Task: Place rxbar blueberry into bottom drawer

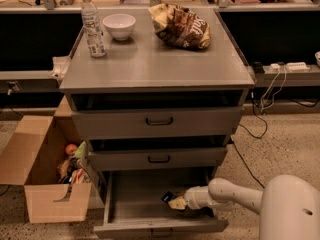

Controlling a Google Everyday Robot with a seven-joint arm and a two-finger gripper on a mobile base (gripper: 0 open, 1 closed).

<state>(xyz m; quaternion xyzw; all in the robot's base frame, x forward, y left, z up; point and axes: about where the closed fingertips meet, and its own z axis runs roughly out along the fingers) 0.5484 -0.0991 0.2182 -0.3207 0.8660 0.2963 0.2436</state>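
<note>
The bottom drawer is pulled open at the foot of the grey cabinet. Its floor shows. My arm reaches in from the right, and my gripper is low inside the drawer at its right side, just above the floor. It is shut on the rxbar blueberry, of which only a small dark end shows at the gripper's left tip. The rest of the bar is hidden by the gripper.
On the cabinet top stand a water bottle, a white bowl and a brown chip bag. The two upper drawers are shut. An open cardboard box with items stands at the left. Cables lie at the right.
</note>
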